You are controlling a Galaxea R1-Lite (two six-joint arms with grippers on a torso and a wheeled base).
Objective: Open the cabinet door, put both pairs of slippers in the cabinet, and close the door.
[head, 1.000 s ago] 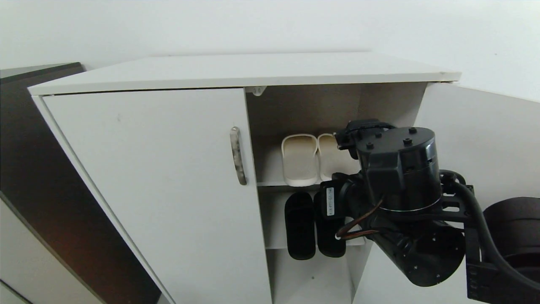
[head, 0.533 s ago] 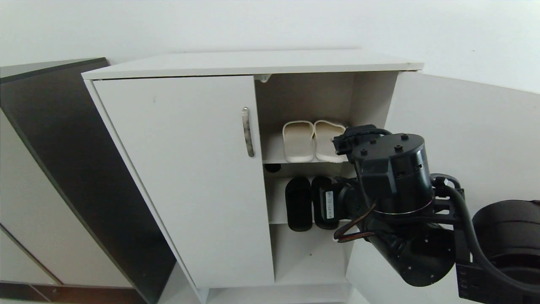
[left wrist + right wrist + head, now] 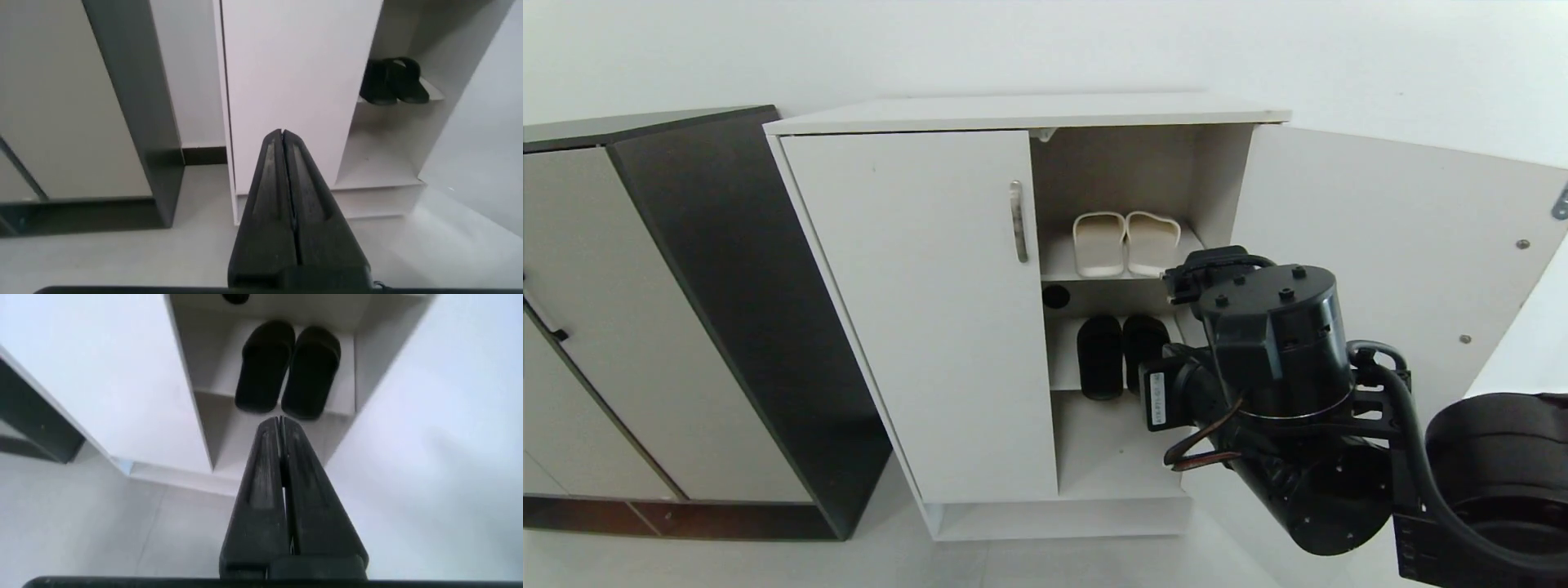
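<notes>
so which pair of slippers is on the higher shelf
The white pair is, side by side on the upper shelf. The black pair sits on the middle shelf directly below.

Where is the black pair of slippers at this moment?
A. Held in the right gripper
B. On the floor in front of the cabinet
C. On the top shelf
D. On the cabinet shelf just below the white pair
D: the black slippers lie side by side on the shelf directly under the white slippers, inside the open cabinet.
</notes>
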